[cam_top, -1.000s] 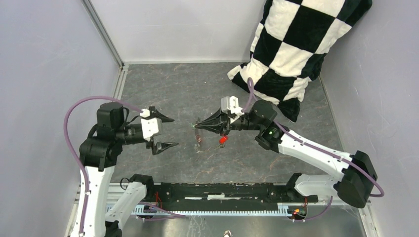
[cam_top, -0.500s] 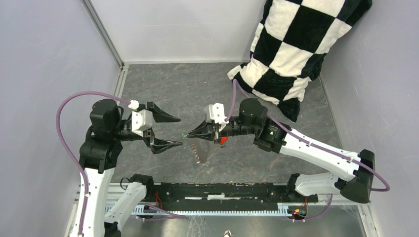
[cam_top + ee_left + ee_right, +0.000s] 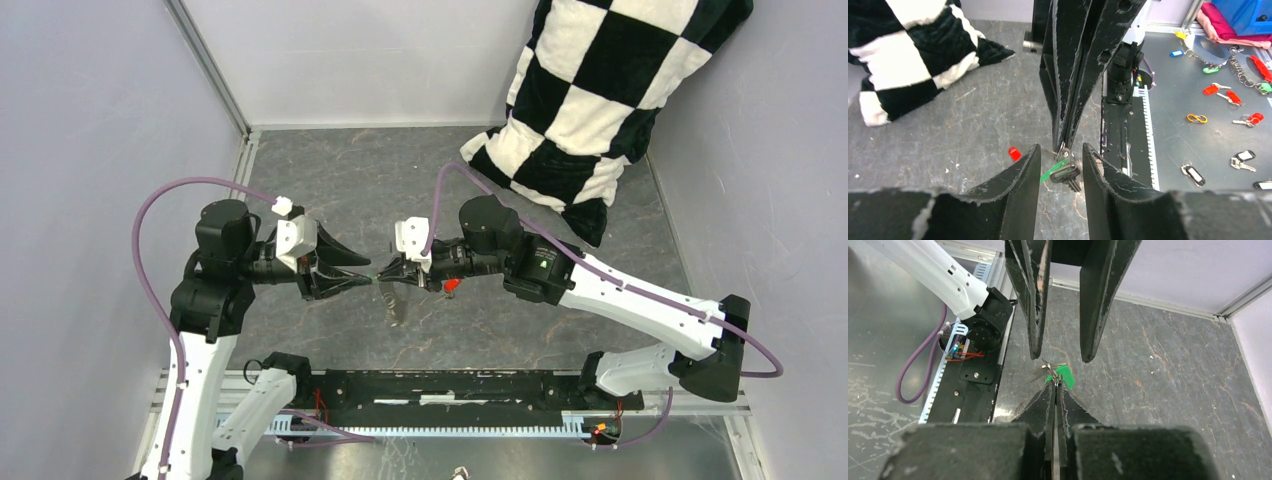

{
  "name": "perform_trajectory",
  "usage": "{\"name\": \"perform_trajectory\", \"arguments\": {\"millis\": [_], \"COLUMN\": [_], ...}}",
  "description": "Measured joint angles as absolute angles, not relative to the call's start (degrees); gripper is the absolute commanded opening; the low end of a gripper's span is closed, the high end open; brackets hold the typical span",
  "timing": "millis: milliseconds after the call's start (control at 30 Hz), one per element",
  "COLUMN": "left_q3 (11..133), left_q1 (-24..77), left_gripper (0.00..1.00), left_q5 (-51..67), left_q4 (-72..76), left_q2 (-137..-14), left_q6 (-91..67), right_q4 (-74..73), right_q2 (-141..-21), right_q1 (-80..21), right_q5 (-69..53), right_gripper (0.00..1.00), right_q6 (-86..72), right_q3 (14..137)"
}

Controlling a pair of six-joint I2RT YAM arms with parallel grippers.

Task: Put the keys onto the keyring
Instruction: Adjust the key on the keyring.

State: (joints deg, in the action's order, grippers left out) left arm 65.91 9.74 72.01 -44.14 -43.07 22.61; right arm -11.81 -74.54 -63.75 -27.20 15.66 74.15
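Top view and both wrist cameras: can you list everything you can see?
table: one, grey marbled, under everything.
pillow: one, black-and-white checks, far right corner of the table.
red key: one, red head, lying on the table.
green key: one, green head, at the tip of the right gripper.
keyring: one, grey metal, hanging from the right gripper.
spare keys and tags: many, mixed colours, on the metal bench beside the table.
left gripper: one, black, open, a finger on each side of the keyring.
right gripper: one, black, shut on the keyring.
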Motion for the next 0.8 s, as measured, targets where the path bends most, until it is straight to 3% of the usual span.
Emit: {"name": "perform_trajectory", "arguments": {"millis": [200, 367, 467, 667, 800], "left_q3": [63.42, 63.18, 63.16, 63.16, 63.16], "left_q1": [9.96, 10.26, 10.48, 10.52, 10.52], "left_gripper": [0.37, 0.13, 0.04, 0.02, 0.02], "left_q5": [71.42, 70.57, 70.24, 68.9, 68.95], "left_q4": [-44.86, -45.17, -45.34, -47.35, -48.29], "left_q2": [-43.57, -43.77, -43.77, -43.72, -43.7], "left_q6": [22.59, 22.5, 22.52, 23.38, 24.18], "right_q4": [-15.66, -16.43, -16.75, -17.72, -17.69], "right_q2": [-75.22, -75.22, -75.22, -75.2, -75.18], "right_q1": [-64.49, -64.73, -64.75, -64.88, -64.99], "right_q5": [-26.17, -25.17, -24.23, -23.22, -23.27], "right_gripper": [0.01, 0.01, 0.01, 0.01, 0.12], "right_q6": [17.3, 18.09, 18.41, 18.94, 18.96], "right_q3": [76.73, 77.14, 77.14, 77.1, 76.97]}}
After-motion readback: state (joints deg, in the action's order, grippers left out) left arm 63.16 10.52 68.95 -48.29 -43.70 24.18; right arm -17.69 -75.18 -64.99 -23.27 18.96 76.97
